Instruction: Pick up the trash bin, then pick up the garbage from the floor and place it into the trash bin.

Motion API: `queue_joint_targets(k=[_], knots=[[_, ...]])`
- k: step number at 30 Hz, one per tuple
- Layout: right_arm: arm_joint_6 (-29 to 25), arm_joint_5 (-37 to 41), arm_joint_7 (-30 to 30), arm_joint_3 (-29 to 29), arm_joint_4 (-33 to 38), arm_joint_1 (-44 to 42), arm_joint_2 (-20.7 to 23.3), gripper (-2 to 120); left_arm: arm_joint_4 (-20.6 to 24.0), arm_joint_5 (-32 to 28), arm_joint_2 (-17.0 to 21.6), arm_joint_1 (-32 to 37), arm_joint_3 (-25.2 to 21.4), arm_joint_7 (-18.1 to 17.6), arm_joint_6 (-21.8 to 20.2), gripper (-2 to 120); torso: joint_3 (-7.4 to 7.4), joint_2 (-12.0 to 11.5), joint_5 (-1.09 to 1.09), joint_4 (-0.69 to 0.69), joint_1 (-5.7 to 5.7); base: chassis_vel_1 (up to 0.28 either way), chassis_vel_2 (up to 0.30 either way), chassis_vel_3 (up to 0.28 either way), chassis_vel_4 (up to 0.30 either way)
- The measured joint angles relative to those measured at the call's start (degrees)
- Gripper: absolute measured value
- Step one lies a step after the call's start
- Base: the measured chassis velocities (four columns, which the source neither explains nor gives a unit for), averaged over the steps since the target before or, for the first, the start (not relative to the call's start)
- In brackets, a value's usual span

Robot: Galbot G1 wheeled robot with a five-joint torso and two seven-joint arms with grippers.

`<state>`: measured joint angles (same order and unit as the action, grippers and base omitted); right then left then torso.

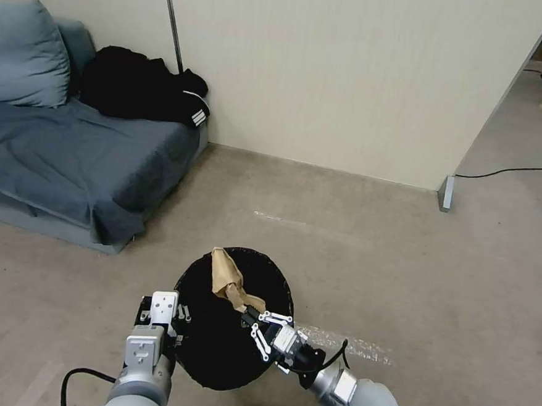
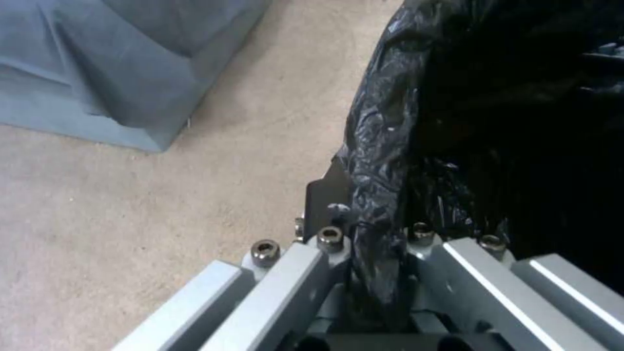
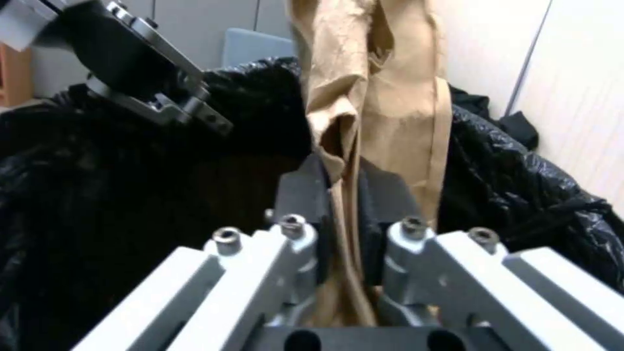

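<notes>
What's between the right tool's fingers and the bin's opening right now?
The tan paper wad, between the right tool's opening fingers, hangs over the bin; nothing else lies between, as the right wrist view shows. The left tool grips the bin's rim.

Your left gripper (image 2: 377, 229) is clamped on the black bag liner (image 2: 383, 146) at the trash bin (image 2: 520, 122) rim. Beside it you see beige floor (image 2: 163, 204) and the grey-blue sofa cover (image 2: 117, 63) farther off.

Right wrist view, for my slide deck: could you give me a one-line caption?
Right end effector opening on tan paper wad, held above the black-lined trash bin.
</notes>
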<state>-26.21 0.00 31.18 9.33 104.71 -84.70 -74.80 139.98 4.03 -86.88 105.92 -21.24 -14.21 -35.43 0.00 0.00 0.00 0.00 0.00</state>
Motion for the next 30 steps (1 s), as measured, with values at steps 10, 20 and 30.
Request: queue_joint_targets(k=[10, 20, 30], knots=[[0.13, -1.23, -0.96, -0.95, 1.42, -1.18, 0.42, 52, 0.2, 0.1, -0.07, -0.06, -0.27, 0.55, 0.4, 0, 0.0, 0.0, 0.0, 0.0, 0.0, 0.0, 0.0, 0.0, 0.0], [-1.08, -2.73, -0.8, -2.56, 2.75, -3.32, 1.24, 90, 0.21, 0.67, -0.34, -0.21, -0.32, 0.73, 0.71, 0, 0.0, 0.0, 0.0, 0.0, 0.0, 0.0, 0.0, 0.0, 0.0], [-2.51, -3.71, -0.68, -2.21, 4.59, -5.03, 1.68, 100, 0.16, 1.0, -0.35, -0.33, -0.65, 0.83, 0.98, 0, 0.0, 0.0, 0.0, 0.0, 0.0, 0.0, 0.0, 0.0, 0.0]])
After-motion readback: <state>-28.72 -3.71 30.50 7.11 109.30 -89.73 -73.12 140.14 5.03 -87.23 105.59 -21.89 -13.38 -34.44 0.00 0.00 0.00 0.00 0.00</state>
